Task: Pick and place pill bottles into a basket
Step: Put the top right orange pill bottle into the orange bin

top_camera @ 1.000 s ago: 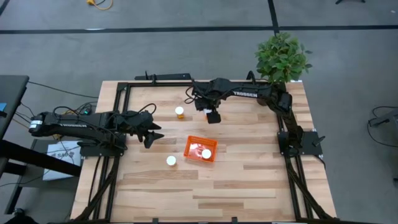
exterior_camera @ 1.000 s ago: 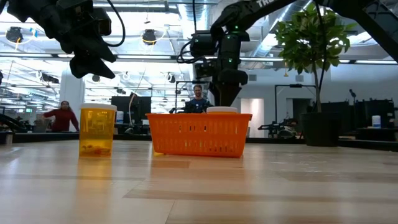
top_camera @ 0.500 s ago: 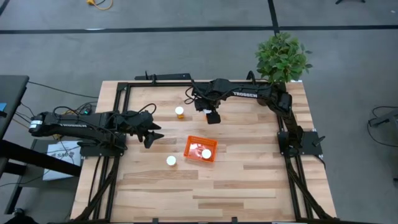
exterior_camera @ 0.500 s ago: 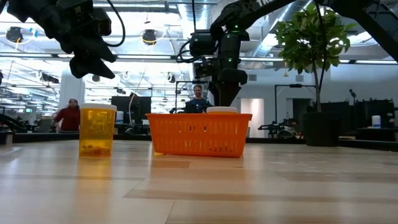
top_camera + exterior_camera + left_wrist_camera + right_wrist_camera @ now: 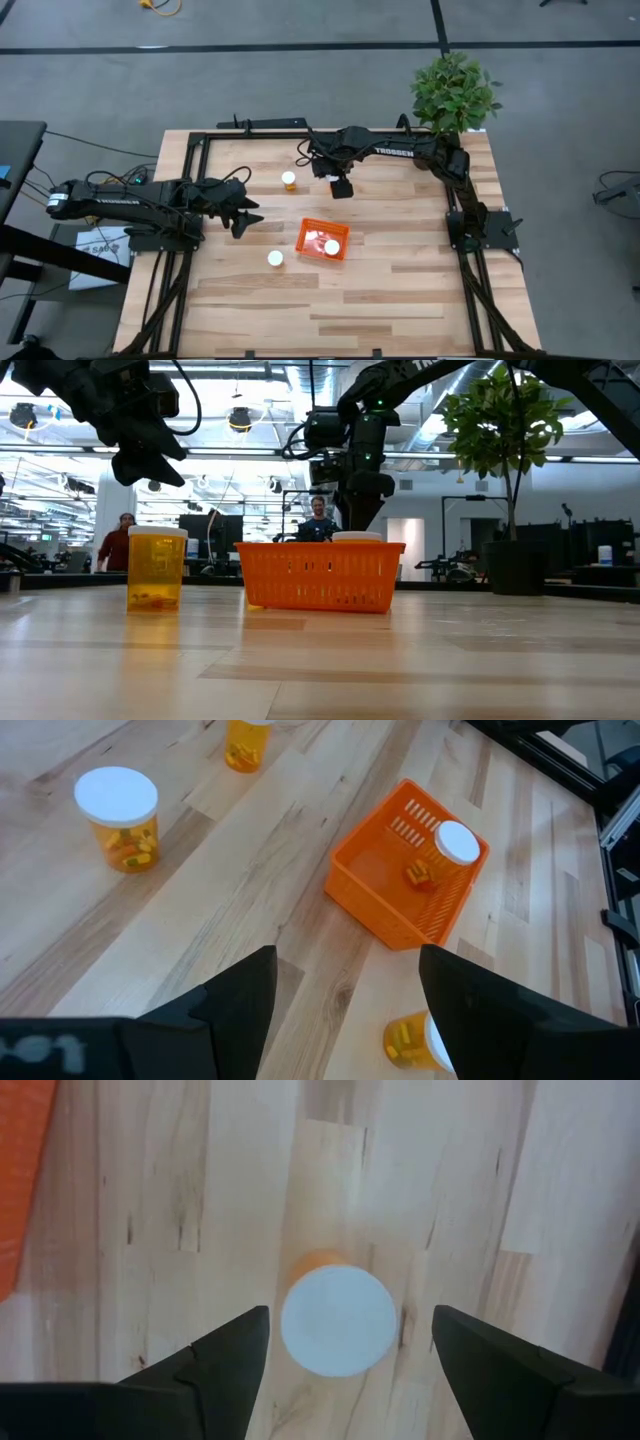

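Right gripper (image 5: 345,1370) spread wide above upright pill bottle (image 5: 338,1320). Left gripper (image 5: 345,1005) open, empty, near basket (image 5: 380,895) holding one bottle (image 5: 456,844).

From above you see the basket (image 5: 322,239) mid-table holding one white-capped bottle (image 5: 331,246). Two more bottles stand outside: one (image 5: 288,180) toward the far edge, one (image 5: 275,259) just left of the basket. The left gripper (image 5: 247,216) is spread open; the right gripper (image 5: 342,187) hangs beyond the basket.
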Robot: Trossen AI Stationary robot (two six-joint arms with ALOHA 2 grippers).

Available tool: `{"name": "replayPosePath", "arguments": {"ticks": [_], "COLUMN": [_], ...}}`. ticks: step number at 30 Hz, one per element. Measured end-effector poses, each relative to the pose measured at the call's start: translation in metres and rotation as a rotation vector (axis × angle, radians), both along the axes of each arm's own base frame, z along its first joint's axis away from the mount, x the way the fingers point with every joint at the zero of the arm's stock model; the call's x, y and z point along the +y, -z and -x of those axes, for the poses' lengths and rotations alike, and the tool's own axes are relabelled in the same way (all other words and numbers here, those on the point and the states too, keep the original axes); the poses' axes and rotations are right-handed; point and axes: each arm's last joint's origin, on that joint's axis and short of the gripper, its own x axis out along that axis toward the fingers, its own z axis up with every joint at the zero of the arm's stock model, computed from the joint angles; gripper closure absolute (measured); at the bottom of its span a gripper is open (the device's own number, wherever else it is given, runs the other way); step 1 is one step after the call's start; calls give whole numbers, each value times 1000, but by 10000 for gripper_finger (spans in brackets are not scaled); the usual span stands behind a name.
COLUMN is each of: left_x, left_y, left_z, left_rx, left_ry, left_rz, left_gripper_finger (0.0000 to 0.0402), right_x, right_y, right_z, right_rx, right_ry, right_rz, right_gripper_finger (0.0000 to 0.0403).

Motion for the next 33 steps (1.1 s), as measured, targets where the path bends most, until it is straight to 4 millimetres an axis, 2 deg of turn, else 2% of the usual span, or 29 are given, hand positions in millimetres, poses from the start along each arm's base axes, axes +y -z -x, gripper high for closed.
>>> {"name": "replayPosePath", "arguments": {"ticks": [8, 12, 33], "left_x": [0, 0, 0], "left_y": [0, 0, 0], "left_z": [0, 0, 0], "left_rx": [0, 0, 0], "left_ry": [3, 4, 11], "left_rz": [3, 2, 0], "left_gripper_finger": [166, 166, 166], "right_x": [0, 1, 3], "right_y": [0, 0, 0], "right_z": [0, 0, 2], "right_rx": [-1, -4, 26], "right_ry": [3, 63, 38], "right_rz": [1, -12, -17], "right_gripper_finger": [126, 126, 126]}}
